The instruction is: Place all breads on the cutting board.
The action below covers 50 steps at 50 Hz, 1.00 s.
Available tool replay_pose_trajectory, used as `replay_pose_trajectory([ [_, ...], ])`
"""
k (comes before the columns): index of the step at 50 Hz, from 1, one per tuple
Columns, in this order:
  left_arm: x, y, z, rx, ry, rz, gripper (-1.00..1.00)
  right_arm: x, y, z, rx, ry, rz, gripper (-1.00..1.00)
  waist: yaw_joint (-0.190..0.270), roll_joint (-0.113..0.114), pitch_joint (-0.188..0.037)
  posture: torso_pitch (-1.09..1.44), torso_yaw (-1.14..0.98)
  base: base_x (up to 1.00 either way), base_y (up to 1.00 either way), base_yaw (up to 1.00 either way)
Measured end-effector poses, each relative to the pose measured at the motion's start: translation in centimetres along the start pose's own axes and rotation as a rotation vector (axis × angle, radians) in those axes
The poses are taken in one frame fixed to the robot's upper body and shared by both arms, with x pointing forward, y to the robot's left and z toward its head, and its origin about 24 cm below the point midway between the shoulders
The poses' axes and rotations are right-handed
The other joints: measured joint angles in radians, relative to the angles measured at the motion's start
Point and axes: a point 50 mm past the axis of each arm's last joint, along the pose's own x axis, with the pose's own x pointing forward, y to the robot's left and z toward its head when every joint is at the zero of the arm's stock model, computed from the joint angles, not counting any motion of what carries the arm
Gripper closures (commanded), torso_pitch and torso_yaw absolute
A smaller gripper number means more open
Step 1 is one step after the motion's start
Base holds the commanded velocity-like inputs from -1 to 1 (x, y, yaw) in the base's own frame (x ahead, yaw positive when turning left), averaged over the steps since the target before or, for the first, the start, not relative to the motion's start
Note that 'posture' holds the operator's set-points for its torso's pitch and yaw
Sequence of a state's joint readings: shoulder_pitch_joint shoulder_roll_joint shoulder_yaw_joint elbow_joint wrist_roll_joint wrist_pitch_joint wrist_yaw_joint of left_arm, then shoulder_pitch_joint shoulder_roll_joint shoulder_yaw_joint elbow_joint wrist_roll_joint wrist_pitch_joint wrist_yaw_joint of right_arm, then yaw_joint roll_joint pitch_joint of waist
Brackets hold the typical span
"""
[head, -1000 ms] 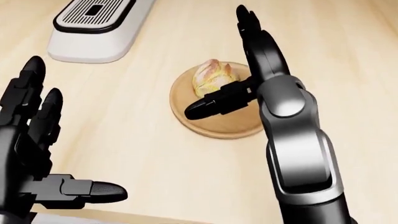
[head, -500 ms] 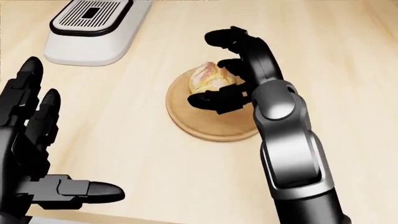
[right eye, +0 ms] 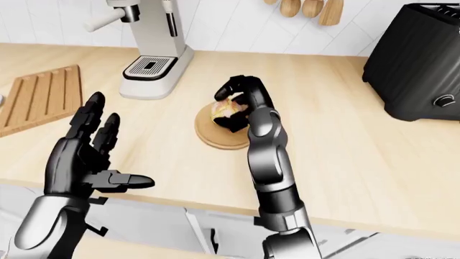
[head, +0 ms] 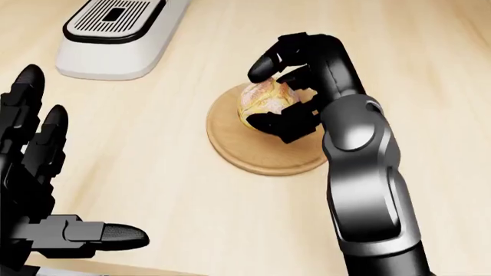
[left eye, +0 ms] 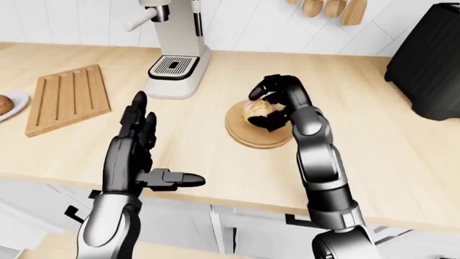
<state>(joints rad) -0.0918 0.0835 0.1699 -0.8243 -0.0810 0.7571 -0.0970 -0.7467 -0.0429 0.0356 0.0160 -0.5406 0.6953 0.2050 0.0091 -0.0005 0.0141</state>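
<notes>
A golden bread roll sits over a round wooden plate in the middle of the head view. My right hand is shut on it, fingers curled over the top and thumb under its near side. I cannot tell whether the roll still touches the plate. The slatted wooden cutting board lies far to the left on the counter in the left-eye view. My left hand hovers open at the lower left of the head view, fingers spread and thumb out, holding nothing.
A white coffee machine stands just up-left of the plate, between it and the board. A black toaster is at the right. A white plate with a brownish item shows at the far left edge. Wooden utensils hang on the wall.
My right hand's fingers, stretched flat beside the roll a second ago, have curled down and closed round it. The left hand has barely moved.
</notes>
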Motion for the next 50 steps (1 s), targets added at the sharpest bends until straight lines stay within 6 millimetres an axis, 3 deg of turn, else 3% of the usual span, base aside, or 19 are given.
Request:
replay_pose_trajectory([
  [6,0.0,-0.1,0.3,0.000,0.000,-0.005,-1.00,-2.0,-2.2,2.3,0.040,-0.065,-0.044,1.00,0.000,0.005,0.007,0.00,0.00,0.00,0.00,0.00],
  [16,-0.1,0.0,0.7,0.003,-0.011,0.002,-1.00,-5.0,-4.4,3.5,0.132,-0.125,-0.093,1.00,-0.004,0.007,0.009,0.00,0.00,0.00,0.00,0.00],
  [36,-0.3,0.0,1.2,0.002,-0.011,0.002,-1.00,-6.3,-3.9,3.8,0.139,-0.144,-0.066,1.00,-0.013,0.014,0.010,0.00,0.00,0.00,0.04,0.00],
  [40,-0.3,-0.2,1.4,-0.002,-0.018,-0.018,-1.00,-6.3,-4.2,3.5,0.143,-0.129,-0.091,1.00,-0.018,-0.001,-0.002,0.00,0.00,0.00,0.30,0.00],
  [43,-0.4,-0.1,1.8,0.002,-0.038,-0.013,-1.00,-6.3,-4.3,3.8,0.141,-0.146,-0.104,1.00,-0.020,0.034,0.006,0.00,0.00,0.00,0.30,0.00],
  [45,-0.5,0.0,2.0,0.006,-0.047,-0.007,-1.00,-6.4,-4.3,4.1,0.138,-0.161,-0.102,1.00,-0.023,0.076,0.011,0.00,0.00,0.00,0.31,0.00],
  [48,-0.6,0.4,1.6,0.011,-0.017,0.018,-1.00,-6.2,-3.3,3.8,0.139,-0.144,-0.053,1.00,-0.008,0.072,0.026,0.00,0.00,0.00,0.30,0.00],
  [50,-0.6,0.5,1.5,0.009,-0.009,0.022,-1.00,-6.2,-3.1,3.7,0.141,-0.137,-0.035,1.00,-0.010,0.066,0.023,0.00,0.00,0.00,0.30,0.00],
])
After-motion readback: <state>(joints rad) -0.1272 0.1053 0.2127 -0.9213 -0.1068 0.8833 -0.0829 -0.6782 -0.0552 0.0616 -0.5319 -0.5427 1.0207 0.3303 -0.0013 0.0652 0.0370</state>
